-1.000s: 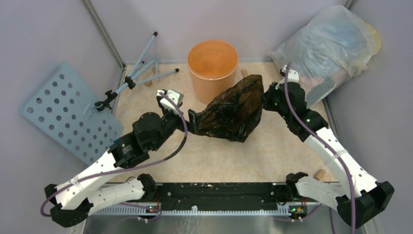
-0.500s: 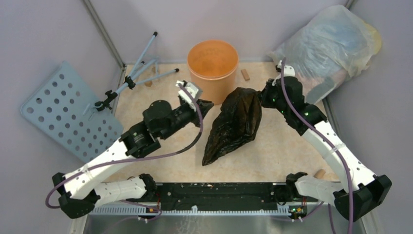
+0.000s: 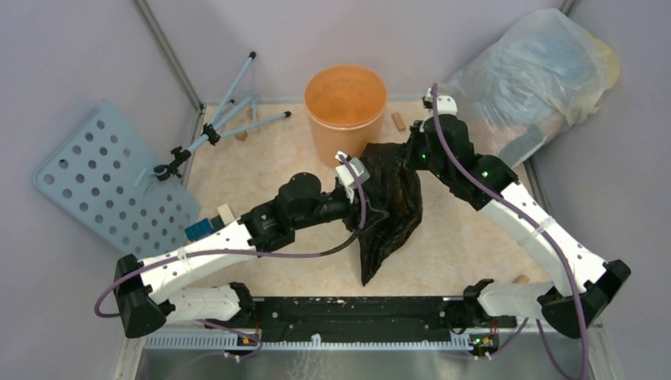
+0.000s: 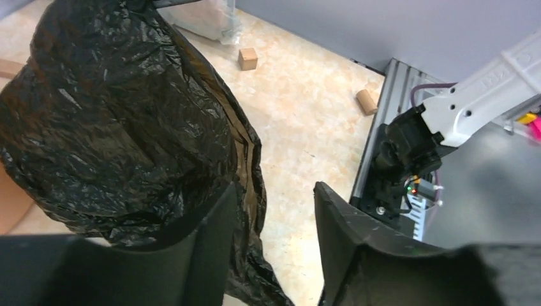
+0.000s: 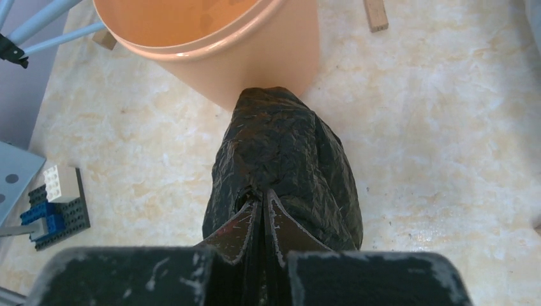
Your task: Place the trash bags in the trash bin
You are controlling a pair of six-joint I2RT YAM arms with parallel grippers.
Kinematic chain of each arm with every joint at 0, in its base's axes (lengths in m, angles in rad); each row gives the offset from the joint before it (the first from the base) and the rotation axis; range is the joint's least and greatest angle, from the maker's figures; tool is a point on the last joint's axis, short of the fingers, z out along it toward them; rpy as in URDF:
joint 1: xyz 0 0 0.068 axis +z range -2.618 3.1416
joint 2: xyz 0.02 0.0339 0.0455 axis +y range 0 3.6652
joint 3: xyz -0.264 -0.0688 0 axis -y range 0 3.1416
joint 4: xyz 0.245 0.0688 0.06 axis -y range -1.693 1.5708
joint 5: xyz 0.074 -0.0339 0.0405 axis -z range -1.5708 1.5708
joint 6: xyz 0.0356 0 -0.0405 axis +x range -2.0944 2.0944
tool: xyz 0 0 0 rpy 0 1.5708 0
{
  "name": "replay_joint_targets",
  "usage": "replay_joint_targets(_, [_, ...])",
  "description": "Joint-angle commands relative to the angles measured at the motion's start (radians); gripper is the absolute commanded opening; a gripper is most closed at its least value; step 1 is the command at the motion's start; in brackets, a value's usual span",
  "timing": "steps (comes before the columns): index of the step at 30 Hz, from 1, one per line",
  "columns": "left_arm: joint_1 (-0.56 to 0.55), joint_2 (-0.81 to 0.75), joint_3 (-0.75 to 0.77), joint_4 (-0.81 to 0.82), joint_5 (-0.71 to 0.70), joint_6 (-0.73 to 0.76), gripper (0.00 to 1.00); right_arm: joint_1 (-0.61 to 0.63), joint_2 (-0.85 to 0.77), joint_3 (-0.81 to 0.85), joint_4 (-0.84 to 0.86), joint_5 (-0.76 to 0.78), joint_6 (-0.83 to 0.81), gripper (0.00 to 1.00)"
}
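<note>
The black trash bag (image 3: pixel 393 207) hangs crumpled from its top, its lower tip near the table. My right gripper (image 3: pixel 406 155) is shut on that top, just right of the orange trash bin (image 3: pixel 328 141). In the right wrist view the fingers (image 5: pixel 263 200) meet on the black film (image 5: pixel 287 159), with the bin's wall (image 5: pixel 268 64) right behind. My left gripper (image 3: pixel 378 212) reaches in against the bag's left side. Its jaws (image 4: pixel 273 186) stand apart with bare table showing between them. The bag (image 4: pixel 115 115) lies against the outer side of one finger (image 4: pixel 214 236), and a fold hangs behind the gap.
A big translucent stuffed bag (image 3: pixel 538 71) fills the back right corner. A perforated blue board (image 3: pixel 103 182) and a tripod (image 3: pixel 229 119) lie at the left. Small wooden blocks (image 3: pixel 398 120) (image 4: pixel 247 58), a cork (image 4: pixel 366 102) and toy bricks (image 5: pixel 54 204) are scattered about.
My left gripper narrowed its jaws and swung right against the bag. The bag swung down and now hangs. My right gripper carried its top left toward the bin.
</note>
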Motion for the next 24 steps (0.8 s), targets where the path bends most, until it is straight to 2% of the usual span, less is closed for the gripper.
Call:
replay_joint_targets(1, [-0.040,-0.037,-0.049,0.114,-0.233,-0.037,0.70,0.088,0.065,0.119,-0.098,0.203,0.016,0.00])
replay_joint_targets(2, [-0.046,-0.047,-0.060,0.119,-0.297,-0.047,0.80,0.099,0.071,0.120,-0.095,0.210,0.017,0.00])
replay_joint_targets(4, [-0.050,-0.062,-0.093,0.138,-0.316,-0.052,0.95,0.109,0.071,0.106,-0.064,0.202,0.022,0.00])
replay_joint_targets(6, [-0.058,-0.055,-0.108,0.142,-0.313,-0.061,0.99,0.111,0.060,0.077,-0.018,0.175,0.026,0.00])
replay_joint_targets(15, [-0.064,0.062,-0.084,0.110,-0.399,-0.090,0.99,0.146,0.069,0.076,-0.002,0.165,0.035,0.00])
replay_joint_targets(19, [-0.061,0.095,-0.068,0.098,-0.449,-0.094,0.86,0.146,0.060,0.060,-0.008,0.176,0.030,0.00])
replay_joint_targets(22, [-0.051,0.112,-0.055,0.110,-0.441,-0.077,0.81,0.147,0.037,0.035,-0.003,0.184,0.024,0.00])
replay_joint_targets(24, [-0.041,0.129,-0.040,0.105,-0.444,-0.069,0.71,0.147,0.022,0.012,0.008,0.183,0.020,0.00])
